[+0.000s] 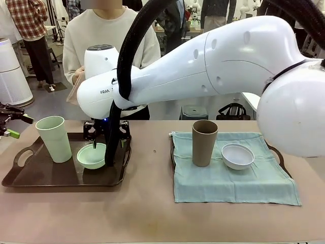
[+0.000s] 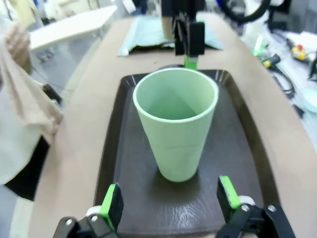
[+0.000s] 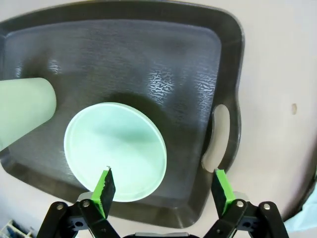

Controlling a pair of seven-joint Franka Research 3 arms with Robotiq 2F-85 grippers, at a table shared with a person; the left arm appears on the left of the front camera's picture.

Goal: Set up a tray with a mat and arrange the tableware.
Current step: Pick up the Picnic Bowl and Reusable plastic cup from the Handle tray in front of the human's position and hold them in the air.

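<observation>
- While the table [image 1: 152, 213] lies open along its near edge, the dark tray [image 1: 30, 178] at 9 o'clock holds the mint cup [image 1: 54, 138] and mint bowl [image 1: 91, 156].
- At 3 o'clock, the tan cup [image 1: 204, 142] and white bowl [image 1: 237, 155] stand on the mat [image 1: 233, 178].
- The right gripper [image 3: 163, 171] hangs spread over the mint bowl, and the left gripper [image 2: 169, 184], also spread, faces the mint cup.

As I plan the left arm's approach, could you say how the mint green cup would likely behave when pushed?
The mint green cup stands tall on a narrower base, so a push near the rim would probably tip it. It is empty, so likely light. Its smooth wall may slip.
</observation>
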